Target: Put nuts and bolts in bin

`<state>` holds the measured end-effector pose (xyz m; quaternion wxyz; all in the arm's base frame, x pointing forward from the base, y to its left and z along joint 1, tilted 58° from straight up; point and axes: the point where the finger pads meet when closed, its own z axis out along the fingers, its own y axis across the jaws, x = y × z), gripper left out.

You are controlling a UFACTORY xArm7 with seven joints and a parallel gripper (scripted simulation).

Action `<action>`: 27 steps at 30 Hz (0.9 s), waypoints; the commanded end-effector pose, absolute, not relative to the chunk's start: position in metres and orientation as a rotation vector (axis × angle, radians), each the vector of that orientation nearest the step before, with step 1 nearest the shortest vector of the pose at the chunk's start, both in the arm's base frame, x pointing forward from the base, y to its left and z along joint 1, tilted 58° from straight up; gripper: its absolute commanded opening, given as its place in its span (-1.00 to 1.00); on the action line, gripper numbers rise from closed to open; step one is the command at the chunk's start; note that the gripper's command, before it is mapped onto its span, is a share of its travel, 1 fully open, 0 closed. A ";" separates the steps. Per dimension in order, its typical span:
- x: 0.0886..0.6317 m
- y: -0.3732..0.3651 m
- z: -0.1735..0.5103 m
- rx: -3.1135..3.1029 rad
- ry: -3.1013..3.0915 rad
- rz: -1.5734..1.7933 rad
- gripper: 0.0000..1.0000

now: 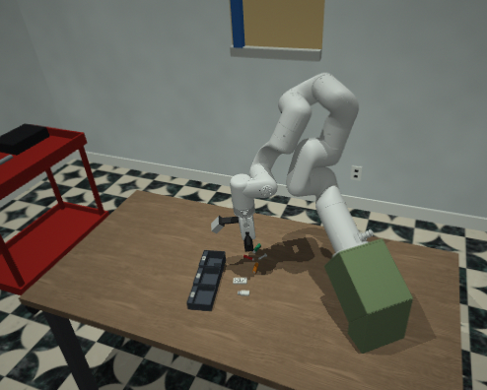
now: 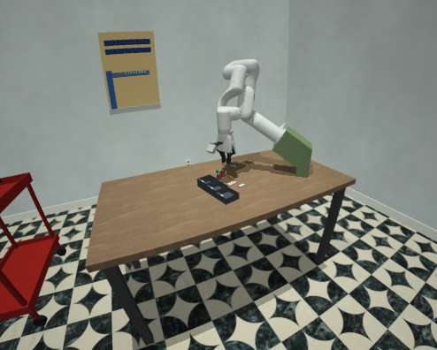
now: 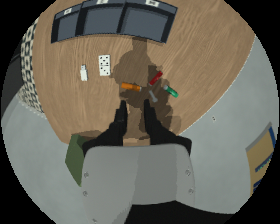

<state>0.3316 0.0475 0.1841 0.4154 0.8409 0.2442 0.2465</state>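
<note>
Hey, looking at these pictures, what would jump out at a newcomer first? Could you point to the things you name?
Probably the white robot arm (image 1: 340, 100) (image 2: 238, 79), arching above the wooden table (image 1: 123, 256) (image 2: 146, 212) (image 3: 200, 55) from beside a big green block (image 1: 375, 281) (image 2: 292, 147) (image 3: 75, 159). Next, the bright red cart (image 1: 51, 246) (image 2: 31, 261), standing off the table's far left in the top view.

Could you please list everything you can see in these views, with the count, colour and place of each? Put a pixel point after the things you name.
table (image 1: 123, 256) (image 2: 146, 216) (image 3: 210, 55): one, brown, on the tiled floor
bins (image 1: 197, 284) (image 2: 217, 197) (image 3: 120, 20): three joined, dark, on the table
domino (image 1: 240, 281) (image 3: 104, 65): one, white, near the bins
small stick (image 1: 243, 292) (image 2: 241, 186) (image 3: 84, 73): one, white, beside the domino
bolt (image 3: 153, 95): one, grey, among the coloured things
coloured things: three, orange (image 3: 131, 86), red (image 3: 156, 78), green (image 3: 171, 91), near the bolt
cart (image 1: 92, 179) (image 2: 31, 242): one, red, beside the table
board (image 1: 283, 22) (image 2: 133, 90) (image 3: 257, 155): one, tan, on the wall
block (image 1: 375, 281) (image 2: 292, 148) (image 3: 75, 157): one, green, at the arm's base
arm (image 1: 340, 105) (image 2: 248, 95): one, white, above the table
gripper (image 1: 248, 250) (image 2: 226, 163) (image 3: 135, 106): one, black fingers, above the table, partly open
</note>
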 end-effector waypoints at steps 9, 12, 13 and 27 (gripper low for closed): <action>0.327 0.034 0.183 2.175 0.450 0.704 -0.42; 0.327 0.034 0.183 2.175 0.450 0.704 -0.42; 0.327 0.034 0.183 2.175 0.450 0.704 -0.42; 0.326 0.031 0.183 2.175 0.450 0.704 -0.42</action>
